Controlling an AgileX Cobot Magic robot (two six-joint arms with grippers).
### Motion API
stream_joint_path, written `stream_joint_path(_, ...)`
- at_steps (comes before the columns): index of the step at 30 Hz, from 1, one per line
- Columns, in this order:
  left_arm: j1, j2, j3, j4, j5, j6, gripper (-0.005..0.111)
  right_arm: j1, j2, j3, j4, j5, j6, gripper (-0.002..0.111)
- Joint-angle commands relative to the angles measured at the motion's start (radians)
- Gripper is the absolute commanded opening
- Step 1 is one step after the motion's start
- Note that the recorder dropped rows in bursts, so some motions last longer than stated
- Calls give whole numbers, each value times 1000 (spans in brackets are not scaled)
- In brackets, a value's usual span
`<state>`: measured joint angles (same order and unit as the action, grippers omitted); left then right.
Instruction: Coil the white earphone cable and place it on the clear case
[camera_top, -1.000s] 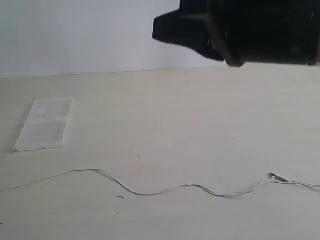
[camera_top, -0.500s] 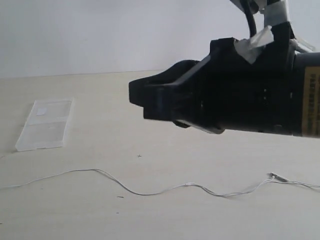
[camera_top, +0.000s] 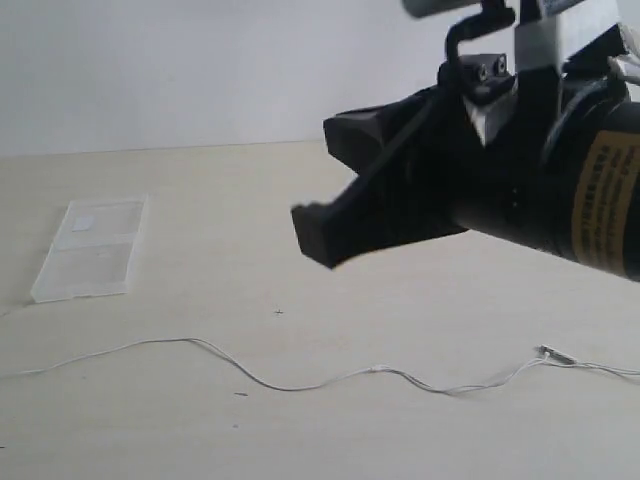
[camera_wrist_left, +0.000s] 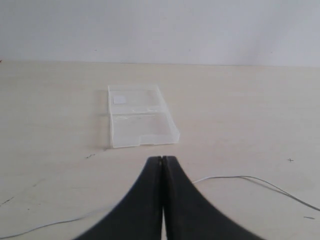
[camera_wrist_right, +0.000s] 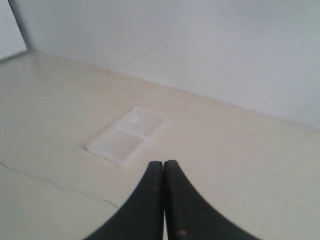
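The white earphone cable (camera_top: 300, 386) lies loose in a long wavy line across the near part of the table, with a small piece (camera_top: 548, 352) toward its right end. The clear case (camera_top: 90, 248) lies flat at the far left, apart from the cable. My left gripper (camera_wrist_left: 161, 158) is shut and empty, above the table, with the clear case (camera_wrist_left: 140, 117) ahead of it and the cable (camera_wrist_left: 240, 177) beside it. My right gripper (camera_wrist_right: 163, 162) is also shut and empty, held high, facing the clear case (camera_wrist_right: 127, 134) and the cable (camera_wrist_right: 75, 190).
The right arm (camera_top: 520, 190) fills the upper right of the exterior view and hides the table behind it. A white wall (camera_top: 180, 70) stands beyond the table's far edge. Small dark marks (camera_top: 278, 312) dot the pale tabletop.
The right arm has come down into the exterior view, swung left, then drawn back right with its tip tilted downward. Cable and case have not moved.
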<state>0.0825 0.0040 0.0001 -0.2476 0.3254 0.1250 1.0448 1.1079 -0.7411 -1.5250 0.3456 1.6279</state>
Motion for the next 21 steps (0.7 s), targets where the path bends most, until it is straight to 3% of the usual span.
stream_joint_path(1,-1,-4,0,1,-1,-3,0,54,19,-11,350,201,-680,0)
stream_joint_path(5,-1,-4,0,1,-1,-3,0,53,23,-75,780,324,-1108,0)
stream_joint_path(12,-1,-4,0,1,-1,-3,0,-12,55,-230,1649,344,-1878,0)
stream_joint_path(19,-1,-4,0,1,-1,-3,0,-90,264,-297,1600,230,-1706,1)
stream_joint_path(21,-1,-4,0,1,-1,-3,0,-103,358,-323,1609,194,-1706,7)
